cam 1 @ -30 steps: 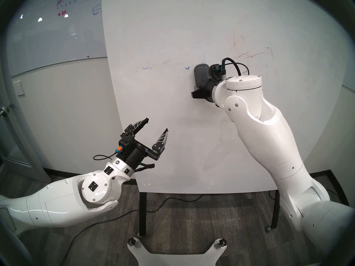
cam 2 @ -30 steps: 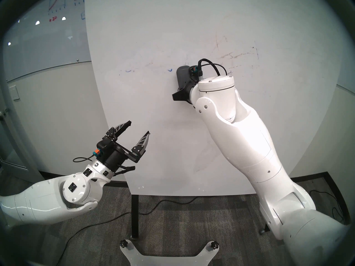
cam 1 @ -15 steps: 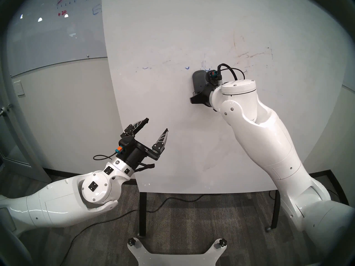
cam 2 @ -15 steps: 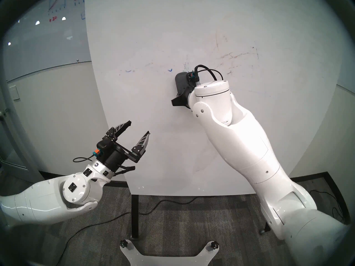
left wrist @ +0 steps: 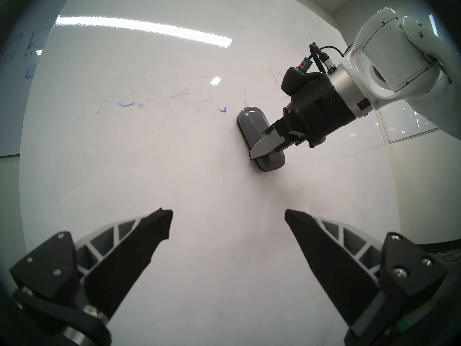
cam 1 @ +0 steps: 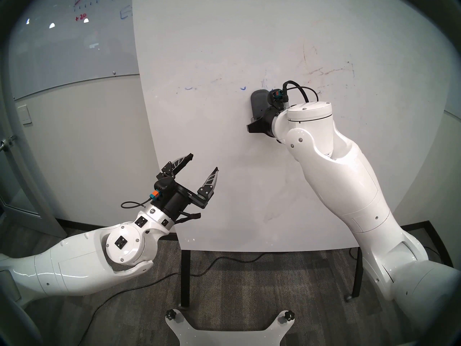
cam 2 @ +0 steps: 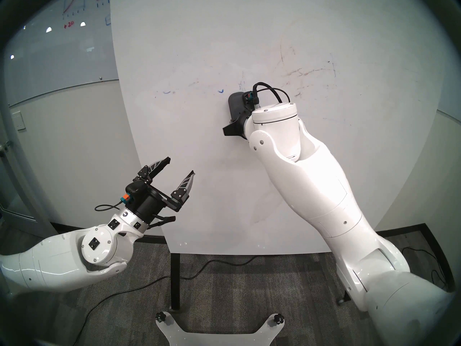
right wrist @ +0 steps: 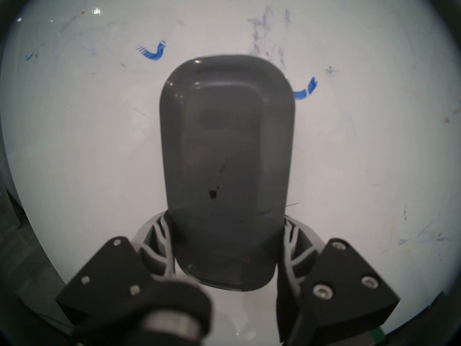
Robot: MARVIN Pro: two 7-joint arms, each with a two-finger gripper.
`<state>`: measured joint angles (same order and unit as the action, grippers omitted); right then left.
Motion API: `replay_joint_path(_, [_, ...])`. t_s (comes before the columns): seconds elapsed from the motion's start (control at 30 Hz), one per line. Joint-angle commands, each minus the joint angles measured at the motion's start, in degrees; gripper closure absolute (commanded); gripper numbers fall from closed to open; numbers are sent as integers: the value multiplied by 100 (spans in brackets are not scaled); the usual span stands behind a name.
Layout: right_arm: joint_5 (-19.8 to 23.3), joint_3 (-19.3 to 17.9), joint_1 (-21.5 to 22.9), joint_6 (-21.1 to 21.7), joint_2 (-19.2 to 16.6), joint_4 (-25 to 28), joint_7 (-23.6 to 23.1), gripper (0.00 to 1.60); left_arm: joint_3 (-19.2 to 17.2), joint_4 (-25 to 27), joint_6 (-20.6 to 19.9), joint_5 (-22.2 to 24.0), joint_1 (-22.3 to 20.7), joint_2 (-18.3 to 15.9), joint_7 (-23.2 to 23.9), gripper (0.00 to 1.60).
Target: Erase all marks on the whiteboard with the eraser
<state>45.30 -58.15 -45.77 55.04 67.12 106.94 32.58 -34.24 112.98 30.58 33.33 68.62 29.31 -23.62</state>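
Right gripper (right wrist: 228, 250) fingers (right wrist: 159, 240) were pinching the eraser (right wrist: 225, 163) by its lower end on both long sides, so most of the block stuck out ahead of the grip and its felt side lay flat against the whiteboard (cam 1: 224, 163); holding it low like that likely kept the fingers clear of the wiping face; the eraser (cam 1: 258, 103) stood roughly upright, mid-board, with one short blue stroke (right wrist: 152, 52) just up and to its left and another blue fragment (right wrist: 305, 90) touching its upper right edge, so it sat right under the leftover marks; grey-blue smudges (right wrist: 264, 31) sat above it; faint brown scratchy strokes (cam 1: 324, 70) remained further right, and a small blue tick (cam 1: 188, 88) well to the left; job looked partly done, residue scattered; left gripper (cam 1: 203, 164) fingers (left wrist: 154, 228) were spread wide, holding nothing, parked low near the board's left edge, apart from it, probably just kept out of the wiping path.
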Motion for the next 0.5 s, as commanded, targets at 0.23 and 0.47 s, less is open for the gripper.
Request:
replay_joint_path(0.23, [407, -795, 220, -4, 109, 165, -3, 160, -54, 55, 44, 0, -49, 1, -6, 0])
replay_joint_path(0.47, [1011, -783, 125, -4, -33, 115, -19, 160, -55, 57, 51, 2, -48, -1, -6, 0])
